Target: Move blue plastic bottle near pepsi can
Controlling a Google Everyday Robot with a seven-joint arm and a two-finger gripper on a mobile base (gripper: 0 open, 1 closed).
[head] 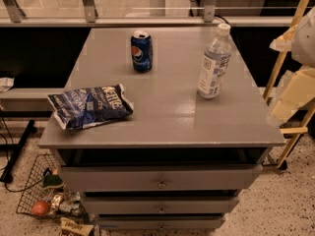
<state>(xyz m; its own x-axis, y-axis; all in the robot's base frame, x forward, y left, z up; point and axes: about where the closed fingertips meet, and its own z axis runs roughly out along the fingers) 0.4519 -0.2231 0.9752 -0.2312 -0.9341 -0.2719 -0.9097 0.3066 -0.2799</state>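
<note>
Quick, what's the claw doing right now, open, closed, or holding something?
Claw: at the right edge of the view, beside the table, apart from the blue plastic bottle; it is open.

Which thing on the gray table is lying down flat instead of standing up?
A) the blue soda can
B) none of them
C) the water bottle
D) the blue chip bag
D: the chip bag lies flat near the front left of the table, while the pepsi can and the blue plastic bottle stand upright. The hand is off past the table's right edge, apart from the bottle.
</note>
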